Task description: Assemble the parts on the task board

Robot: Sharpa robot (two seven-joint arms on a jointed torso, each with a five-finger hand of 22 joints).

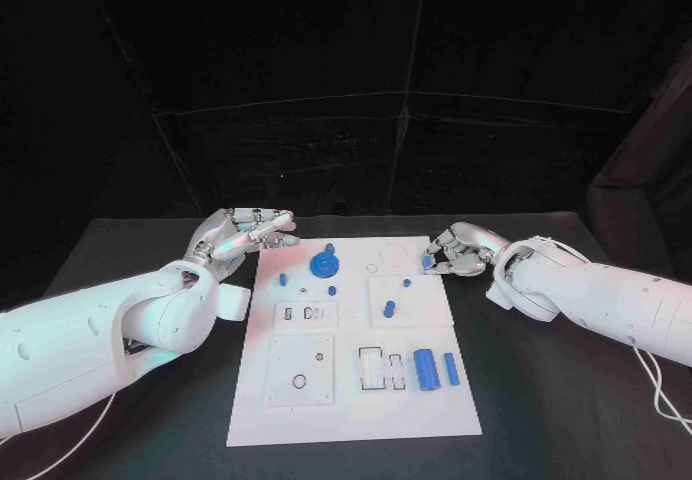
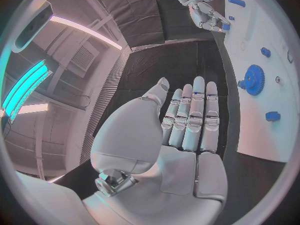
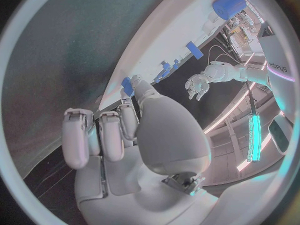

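Observation:
The white task board (image 1: 353, 405) lies in the middle of the black table. On it are a blue gear (image 1: 326, 265) (image 2: 254, 79), several small blue pegs such as one (image 1: 391, 308) mid-board, and a large blue cylinder (image 1: 426, 369) (image 3: 228, 5) beside a blue bar (image 1: 450, 368). My left hand (image 1: 245, 232) (image 2: 187, 120) hovers by the board's far left corner, fingers straight and holding nothing. My right hand (image 1: 459, 250) (image 3: 119, 130) is at the board's far right edge and pinches a small blue part (image 1: 428, 262) (image 3: 127, 85) at its fingertips.
White plates with slots and holes (image 1: 303, 368) are set into the board's near half. Bare black table (image 1: 562, 400) lies on both sides of the board. A dark curtain (image 1: 346, 150) closes off the back.

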